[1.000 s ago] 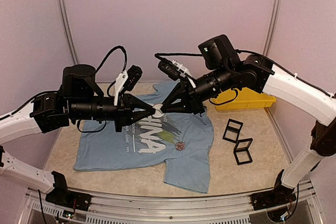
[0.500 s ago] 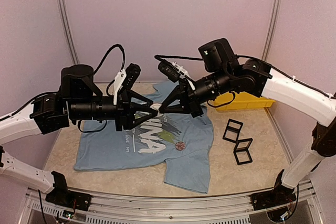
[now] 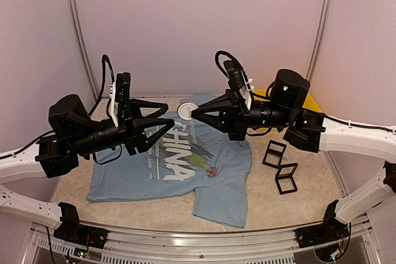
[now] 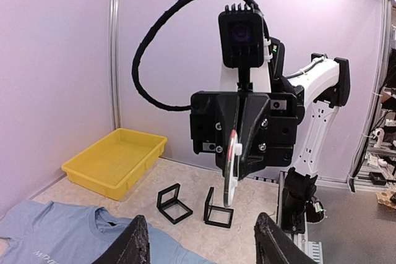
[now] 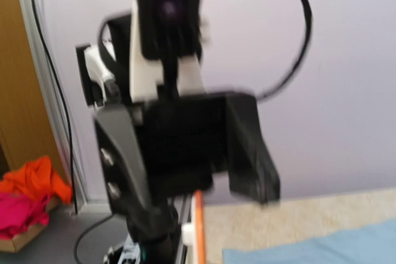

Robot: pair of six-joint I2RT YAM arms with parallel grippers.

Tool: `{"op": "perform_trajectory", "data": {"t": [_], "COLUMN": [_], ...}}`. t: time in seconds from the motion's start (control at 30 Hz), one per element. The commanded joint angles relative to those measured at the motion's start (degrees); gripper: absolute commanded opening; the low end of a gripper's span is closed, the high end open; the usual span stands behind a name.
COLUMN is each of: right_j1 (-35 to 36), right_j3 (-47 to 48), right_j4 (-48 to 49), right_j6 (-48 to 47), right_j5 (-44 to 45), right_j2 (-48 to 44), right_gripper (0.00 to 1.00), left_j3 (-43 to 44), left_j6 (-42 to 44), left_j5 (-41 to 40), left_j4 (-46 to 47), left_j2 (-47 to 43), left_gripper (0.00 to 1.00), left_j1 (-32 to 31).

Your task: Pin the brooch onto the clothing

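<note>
The clothing (image 3: 133,177), a light blue T-shirt with white lettering, lies flat on the table; its collar end shows in the left wrist view (image 4: 55,233). A round white brooch (image 3: 184,110) hangs in the air above the shirt's collar, with my right gripper (image 3: 193,113) shut on it. The left wrist view shows the brooch (image 4: 231,165) edge-on in that gripper. My left gripper (image 3: 170,115) stands open a short way left of the brooch, not touching it, its fingers (image 4: 133,242) wide apart with nothing between them. The right wrist view is blurred and shows the brooch's orange-and-white edge (image 5: 198,227).
Two black square frames (image 3: 274,154) (image 3: 286,178) stand on the table right of the shirt. A yellow tray (image 4: 114,159) sits at the back right, mostly behind the right arm from above. A small reddish item (image 3: 212,171) lies on the shirt's chest.
Both grippers met at the brooch a second ago. The left gripper has opened, let go and drawn back left. The right gripper keeps the brooch, and has risen a little.
</note>
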Motion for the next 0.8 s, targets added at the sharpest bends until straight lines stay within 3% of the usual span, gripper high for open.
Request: {"op": "perform_trajectory", "data": {"t": [0.0, 0.23, 0.33, 0.43, 0.63, 0.67, 0.73, 0.77], "right_j1": [0.78, 1.18, 1.45, 1.56, 1.5, 1.53, 1.47, 1.42], "right_j3": [1.82, 2.58, 3.03, 3.59, 4.63, 5.07, 6.21, 6.71], "right_j4": [4.32, 2.36, 1.45, 0.34, -2.29, -3.32, -5.75, -6.34], "right_j6": [1.07, -0.05, -0.44, -1.12, -2.8, -3.33, -4.18, -4.35], "right_j5": [-0.22, -0.52, -0.55, -0.55, 0.18, 0.47, 1.22, 1.24], "right_j2": [1.08, 1.49, 1.92, 2.14, 1.79, 1.79, 1.94, 1.98], "right_gripper": [0.0, 0.0, 0.0, 0.0, 0.0, 0.02, 0.27, 0.33], "left_j3": [1.5, 1.71, 2.57, 3.21, 2.67, 2.48, 2.21, 2.12], "left_j6": [-1.53, -1.37, -1.18, -0.92, -0.65, -0.59, -0.08, 0.39], "left_j5": [1.74, 2.83, 2.74, 2.98, 3.41, 3.16, 2.93, 3.2], "left_j4": [5.1, 8.01, 7.09, 6.05, 5.1, 5.09, 5.08, 5.15], "left_j2": [2.38, 3.17, 3.81, 4.63, 4.05, 3.87, 3.52, 3.37], "left_gripper": [0.5, 0.48, 0.34, 0.01, 0.0, 0.0, 0.0, 0.0], "left_j1": [-0.3, -0.33, -0.32, -0.28, -0.38, -0.41, -0.45, -0.49]}}
